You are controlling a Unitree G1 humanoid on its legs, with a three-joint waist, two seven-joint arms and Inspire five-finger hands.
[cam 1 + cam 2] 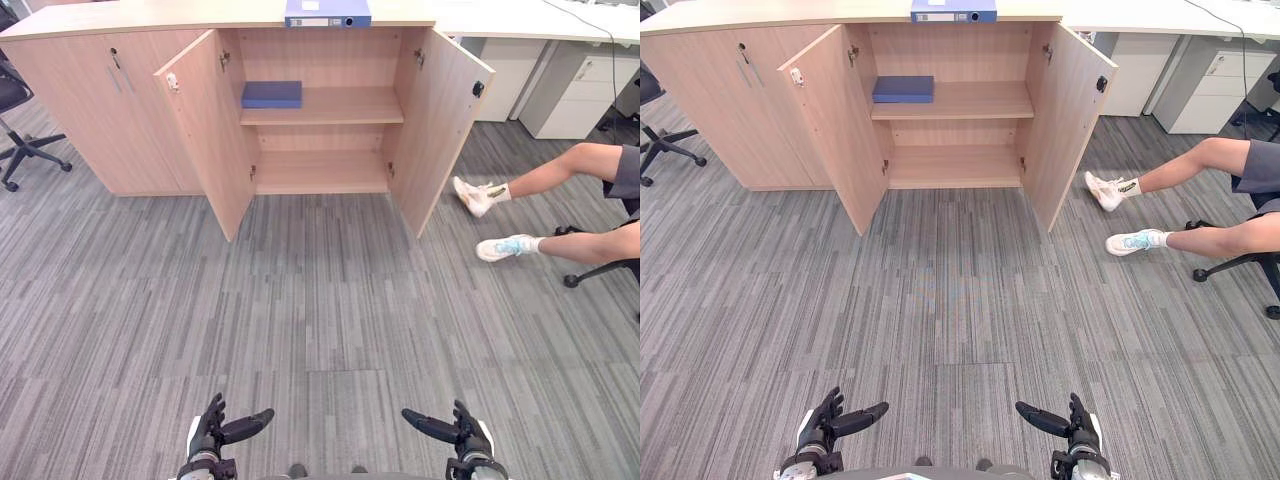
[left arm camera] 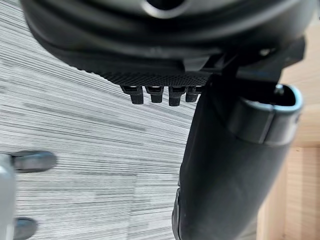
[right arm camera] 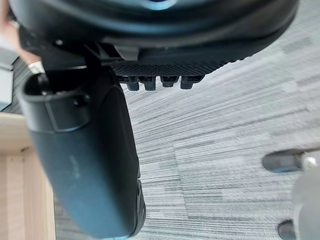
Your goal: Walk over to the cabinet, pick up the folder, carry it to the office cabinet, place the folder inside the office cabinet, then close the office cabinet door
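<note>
Hands down and empty, cabinet (image 1: 70,110) doors wide open ahead.
Left hand (image 1: 212,432) and right hand (image 1: 464,432) hover low over the carpet (image 1: 320,300), fingers released; the blue folder (image 1: 327,12) lies on the cabinet's top, a darker flat folder (image 1: 271,94) on its upper shelf (image 1: 345,105).

light: bright, even across carpet (image 1: 320,300) | shadows: faint, inside the cabinet (image 1: 320,140) | edges: countertop (image 1: 150,15) bows

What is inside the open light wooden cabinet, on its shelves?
A flat dark blue book lies on the upper shelf of the light wooden cabinet, toward its left end. The lower shelf looks bare. The section behind the closed doors is hidden.
</note>
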